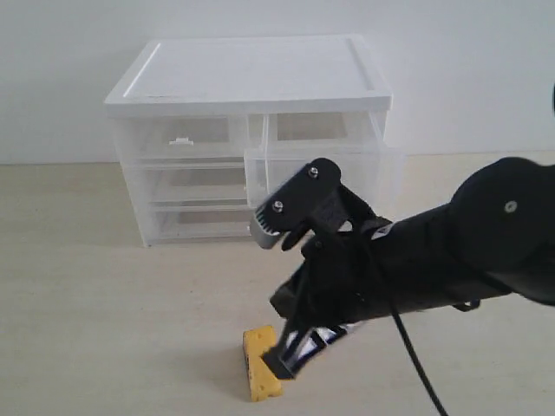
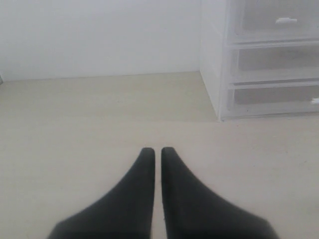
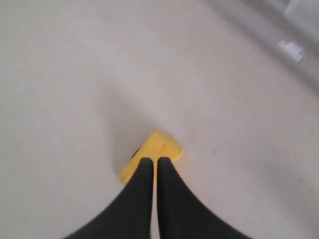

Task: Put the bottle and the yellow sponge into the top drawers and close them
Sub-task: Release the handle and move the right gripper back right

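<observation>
The yellow sponge (image 1: 258,364) stands on edge on the table near the front; the right wrist view shows it as a yellow sponge (image 3: 162,144) just past the fingertips. My right gripper (image 1: 282,364) (image 3: 152,160) is shut, its tips in the air above the table with nothing between them. The right top drawer (image 1: 373,173) is pulled out; the left top drawer (image 1: 182,134) is closed. My left gripper (image 2: 154,149) is shut and empty above bare table, left of the drawer unit. The bottle is out of view.
The white drawer unit (image 1: 251,74) stands at the back centre, with two full-width drawers (image 1: 186,186) below the top pair. My right arm (image 1: 451,251) reaches from the right edge across the middle, in front of the open drawer.
</observation>
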Tool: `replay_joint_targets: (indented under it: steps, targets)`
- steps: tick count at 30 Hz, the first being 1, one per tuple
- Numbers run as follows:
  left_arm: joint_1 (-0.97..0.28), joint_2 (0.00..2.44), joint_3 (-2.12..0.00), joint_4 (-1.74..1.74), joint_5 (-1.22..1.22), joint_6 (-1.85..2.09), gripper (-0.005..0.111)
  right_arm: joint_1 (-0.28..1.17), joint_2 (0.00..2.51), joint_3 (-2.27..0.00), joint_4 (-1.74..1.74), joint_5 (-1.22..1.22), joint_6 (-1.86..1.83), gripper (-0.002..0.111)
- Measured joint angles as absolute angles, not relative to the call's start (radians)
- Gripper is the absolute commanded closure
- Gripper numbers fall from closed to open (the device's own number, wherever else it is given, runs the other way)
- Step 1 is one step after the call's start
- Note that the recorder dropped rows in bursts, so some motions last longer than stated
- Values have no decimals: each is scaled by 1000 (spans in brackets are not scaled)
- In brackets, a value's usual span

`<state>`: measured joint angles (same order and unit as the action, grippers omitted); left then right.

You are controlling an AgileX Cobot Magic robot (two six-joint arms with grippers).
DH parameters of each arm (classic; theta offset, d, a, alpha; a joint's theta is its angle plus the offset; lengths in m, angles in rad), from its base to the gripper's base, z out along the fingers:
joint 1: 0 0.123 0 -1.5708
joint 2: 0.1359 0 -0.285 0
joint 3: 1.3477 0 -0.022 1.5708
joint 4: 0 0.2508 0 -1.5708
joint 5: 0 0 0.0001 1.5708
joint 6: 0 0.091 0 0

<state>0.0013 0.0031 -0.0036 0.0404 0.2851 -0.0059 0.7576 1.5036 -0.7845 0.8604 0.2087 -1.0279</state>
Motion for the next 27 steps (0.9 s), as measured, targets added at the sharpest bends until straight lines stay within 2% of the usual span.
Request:
replay_joint_targets:
  steps: [5,11,21,27]
  targets:
    - [1,3,-4,40,285,-6,102,637,1499,-784,843,579,-1036,108]
    - [1,3,-4,40,285,-6,102,545,1499,-801,678,778,-810,108]
    - [1,3,-4,40,285,-6,102,503,1499,-875,73,856,-384,108]
    - [1,3,-4,40,285,-6,102,467,1497,-900,-69,862,-372,108]
